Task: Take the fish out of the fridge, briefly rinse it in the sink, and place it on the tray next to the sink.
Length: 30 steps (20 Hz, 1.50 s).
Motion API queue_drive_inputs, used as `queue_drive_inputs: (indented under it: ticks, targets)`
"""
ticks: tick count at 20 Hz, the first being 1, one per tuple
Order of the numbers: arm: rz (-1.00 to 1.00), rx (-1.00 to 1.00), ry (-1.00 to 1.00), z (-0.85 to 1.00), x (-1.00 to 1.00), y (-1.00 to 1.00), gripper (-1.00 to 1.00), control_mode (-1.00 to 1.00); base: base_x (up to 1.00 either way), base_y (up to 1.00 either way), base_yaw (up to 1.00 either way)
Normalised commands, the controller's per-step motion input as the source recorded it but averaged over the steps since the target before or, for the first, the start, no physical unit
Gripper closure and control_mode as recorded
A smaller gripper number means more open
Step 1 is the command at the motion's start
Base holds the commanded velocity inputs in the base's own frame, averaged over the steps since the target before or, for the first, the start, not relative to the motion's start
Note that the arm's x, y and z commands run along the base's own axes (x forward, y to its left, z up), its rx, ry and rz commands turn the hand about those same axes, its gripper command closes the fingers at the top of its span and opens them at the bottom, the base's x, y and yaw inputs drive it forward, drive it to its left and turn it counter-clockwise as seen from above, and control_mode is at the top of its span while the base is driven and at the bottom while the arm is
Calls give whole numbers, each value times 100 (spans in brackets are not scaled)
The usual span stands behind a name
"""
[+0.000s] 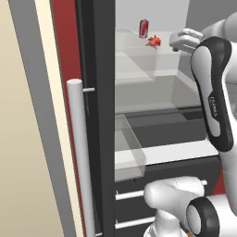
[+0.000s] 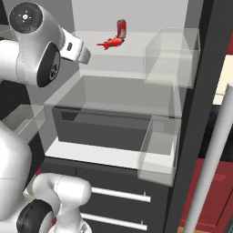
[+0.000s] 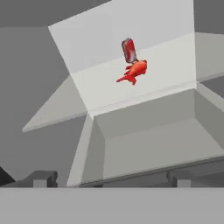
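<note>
Look to the upper middle of the left base view and you find the fish [image 1: 154, 41], a small slender red-orange shape with a thin tail, lying on a pale glass shelf [image 1: 139, 55] inside the open fridge [image 1: 99, 115]. Just behind it stands a red soda can [image 1: 144, 28], a smooth upright cylinder with a silvery top. In the hand view the fish [image 3: 133, 72] sits in the upper middle, its tail pointing to the lower left, and the can [image 3: 129, 50] rises just above it, so close that you cannot tell whether they touch.

Your gripper [image 3: 109, 178] is empty, with its fingers [image 3: 42, 178] spread wide; you see the two blocky dark tips far apart along the bottom of the hand view, well short of the fish. In the right base view the white hand reaches in from the upper left, near the shelf's edge, apart from the fish [image 2: 111, 43].

Below the shelf you see a clear, box-shaped drawer [image 2: 113, 98] with see-through walls. Boxy clear bins [image 2: 173, 57] hang on the fridge's dark frame. A long round silver bar handle [image 1: 79, 157] runs down the left of the left base view, matte and smooth, beside a dark red panel [image 1: 65, 46].
</note>
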Motion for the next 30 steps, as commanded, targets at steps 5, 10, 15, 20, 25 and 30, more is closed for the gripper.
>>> queue_drive_inputs:
  ticks: [5, 10, 15, 20, 25, 30]
  targets:
    - [1, 0, 0, 0, 18, -2, -100, -100, 0, 0, 0]
    - [-1, -3, 1, -21, 76, -21, -100, -100, 0, 0, 0]
    - [-1, -5, 11, -25, 99, -22, -100, -100, 0, 0, 0]
    - [0, -4, 12, -11, 100, -8, -100, -100, 0, 0, 0]
    - [-1, -9, 4, -1, 97, 0, -100, -100, 0, 0, 0]
    - [0, -11, 0, -30, 69, 0, -100, -100, 0, 0, 0]
